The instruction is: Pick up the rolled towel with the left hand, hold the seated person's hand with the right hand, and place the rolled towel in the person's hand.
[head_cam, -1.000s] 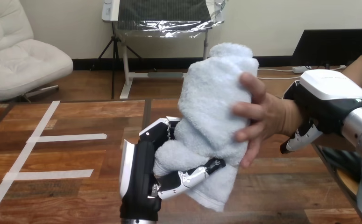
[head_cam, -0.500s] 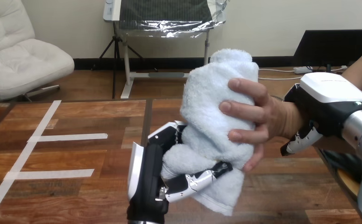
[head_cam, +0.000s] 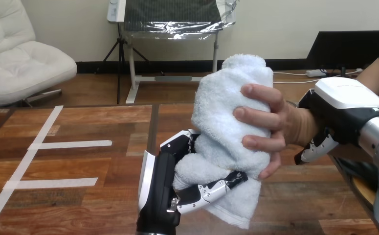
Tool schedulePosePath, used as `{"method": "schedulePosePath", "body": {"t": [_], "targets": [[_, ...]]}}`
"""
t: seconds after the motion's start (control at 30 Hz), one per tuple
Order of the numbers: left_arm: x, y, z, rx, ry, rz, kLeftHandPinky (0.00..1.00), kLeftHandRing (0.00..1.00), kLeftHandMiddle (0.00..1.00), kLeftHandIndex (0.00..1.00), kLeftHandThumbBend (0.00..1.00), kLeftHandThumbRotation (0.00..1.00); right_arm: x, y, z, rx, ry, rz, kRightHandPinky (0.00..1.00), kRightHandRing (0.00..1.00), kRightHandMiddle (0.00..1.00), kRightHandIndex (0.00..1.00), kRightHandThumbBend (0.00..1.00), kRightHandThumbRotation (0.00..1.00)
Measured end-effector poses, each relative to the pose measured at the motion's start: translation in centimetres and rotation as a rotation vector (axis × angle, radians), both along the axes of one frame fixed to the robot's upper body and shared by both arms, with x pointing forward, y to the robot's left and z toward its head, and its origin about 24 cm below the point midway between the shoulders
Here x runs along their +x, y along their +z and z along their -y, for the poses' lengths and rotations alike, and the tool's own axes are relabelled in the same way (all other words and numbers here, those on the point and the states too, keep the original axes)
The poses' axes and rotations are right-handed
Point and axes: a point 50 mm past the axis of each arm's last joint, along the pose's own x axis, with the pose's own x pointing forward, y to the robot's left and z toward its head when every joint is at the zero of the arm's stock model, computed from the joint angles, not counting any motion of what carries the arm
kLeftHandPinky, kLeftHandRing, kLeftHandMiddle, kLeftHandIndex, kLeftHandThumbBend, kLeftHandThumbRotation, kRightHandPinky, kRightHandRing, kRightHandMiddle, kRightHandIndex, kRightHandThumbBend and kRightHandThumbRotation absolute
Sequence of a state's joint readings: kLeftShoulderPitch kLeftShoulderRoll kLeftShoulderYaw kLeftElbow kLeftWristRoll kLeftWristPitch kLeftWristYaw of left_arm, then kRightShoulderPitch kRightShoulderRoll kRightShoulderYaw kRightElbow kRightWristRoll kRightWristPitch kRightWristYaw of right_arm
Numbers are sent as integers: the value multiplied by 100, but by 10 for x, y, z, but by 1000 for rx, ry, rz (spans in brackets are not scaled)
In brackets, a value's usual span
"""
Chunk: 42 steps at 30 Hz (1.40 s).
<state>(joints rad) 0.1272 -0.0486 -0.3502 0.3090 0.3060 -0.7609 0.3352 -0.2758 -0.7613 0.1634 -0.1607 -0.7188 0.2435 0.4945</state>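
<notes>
Left hand [head_cam: 159,193] clamped on lower end of rolled towel [head_cam: 226,98], above tabletop [head_cam: 79,166]; person's hand [head_cam: 268,127] curled round towel's middle; right hand [head_cam: 341,110] empty, in front of person's forearm [head_cam: 302,123].

the person's hand [head_cam: 268,129] has closed its fingers round the rolled towel [head_cam: 229,132]; the left hand [head_cam: 170,188] has shifted slightly rightward beneath it.

The brown wooden counter [head_cam: 104,205] has white tape strips [head_cam: 70,144] stuck flat on its left part, one long strip slanting and two short ones going across from it.
</notes>
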Motion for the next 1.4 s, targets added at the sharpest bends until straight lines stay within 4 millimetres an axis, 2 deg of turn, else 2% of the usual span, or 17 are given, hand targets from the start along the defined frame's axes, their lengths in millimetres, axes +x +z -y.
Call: {"method": "schedulePosePath", "body": {"t": [0.3, 0.5, 0.8, 1.0, 1.1, 1.2, 1.23, 1.3, 1.4], "targets": [[0, 0, 1, 2, 1, 3, 36, 42, 48, 52, 63, 18, 0, 0, 0, 0, -4, 0, 16, 23, 32, 37, 74, 0], [0, 0, 1, 3, 3, 8, 36, 42, 49, 53, 62, 18, 0, 0, 0, -8, 4, 4, 18, 26, 36, 39, 74, 0], [0, 0, 2, 2, 3, 12, 37, 43, 49, 53, 62, 18, 0, 1, 0, -22, 0, 8, 31, 43, 51, 51, 78, 0], [0, 0, 3, 7, 2, 16, 39, 44, 49, 54, 62, 19, 0, 1, 0, -31, -2, 11, 46, 59, 66, 62, 81, 0], [-1, 0, 4, 20, 4, 20, 40, 47, 53, 58, 62, 23, 0, 1, 0, -34, 1, 12, 52, 64, 71, 68, 82, 0], [-1, -1, 4, 35, 2, 18, 43, 53, 61, 66, 65, 28, 0, 1, 0, -40, 9, 13, 57, 69, 75, 72, 83, 0], [-1, -1, 4, 38, 1, 17, 48, 60, 67, 73, 68, 32, 0, 1, 0, -44, 11, 14, 61, 73, 79, 75, 83, 0], [-1, -2, 5, 44, -1, 13, 51, 64, 72, 79, 70, 35, 0, 2, 0, -51, 16, 15, 64, 75, 81, 77, 84, 0], [0, -2, 5, 53, -8, 7, 61, 74, 80, 88, 75, 42, 0, 2, 0, -63, 19, 16, 69, 80, 84, 80, 84, 0]]}}
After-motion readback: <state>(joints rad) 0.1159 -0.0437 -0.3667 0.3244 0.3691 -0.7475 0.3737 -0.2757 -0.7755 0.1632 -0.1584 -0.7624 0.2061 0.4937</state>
